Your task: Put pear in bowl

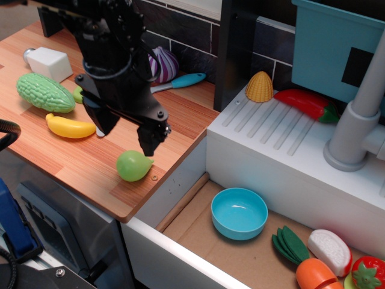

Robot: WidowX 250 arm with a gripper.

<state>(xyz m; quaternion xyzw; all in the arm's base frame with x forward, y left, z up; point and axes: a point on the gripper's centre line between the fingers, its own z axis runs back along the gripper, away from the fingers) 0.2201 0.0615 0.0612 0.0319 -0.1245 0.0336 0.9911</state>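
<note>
**Pear on wooden surface, arm above it**

- Pear [133, 165]: light green, lying on the wooden surface [180, 120] near its front right edge, tapered tip pointing right. Not held.
- Gripper [123, 131]: black, hanging just above and behind the pear; 2 fingers [148, 139] spread apart, gripping nothing. Right finger tip stands close over the pear's tip; contact cannot be told.
- Bowl [239, 212]: light blue, upright, on the lower cardboard floor right of the surface, well apart from the pear.
- Banana [70, 127]: yellow, left of the gripper.
- Gourd [44, 93]: bumpy green, behind the banana.
- Onion [163, 65]: purple, at the back wall.
</note>
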